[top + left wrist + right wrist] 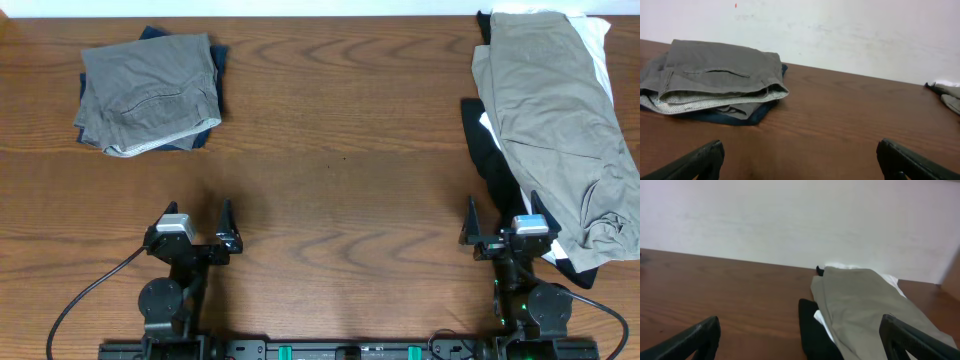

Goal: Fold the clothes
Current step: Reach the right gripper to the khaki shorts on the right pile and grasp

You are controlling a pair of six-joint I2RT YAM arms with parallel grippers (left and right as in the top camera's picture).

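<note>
Overhead: folded stack (150,92) sits at the far-left corner of the worktop (340,130), grey garment (150,85) on top. Unfolded pile (560,130) runs down the right edge, with khaki trousers (550,100) on top and a white garment (600,50) and black garment (490,160) sticking out underneath. Left gripper (197,224) is at the near edge, fingers spread, nothing in it, well apart from the stack. Right gripper (505,224) is also spread and empty, just beside the pile's near end.

Left wrist: both fingertips are wide apart at the bottom corners, bare wood between them. The stack is ahead-left, with a striped inner waistband showing and a navy garment (740,116) under the grey. White wall (850,30) behind.

Right wrist: fingertips are wide apart and holding nothing. The pile is ahead-right, khaki over white over black.
</note>
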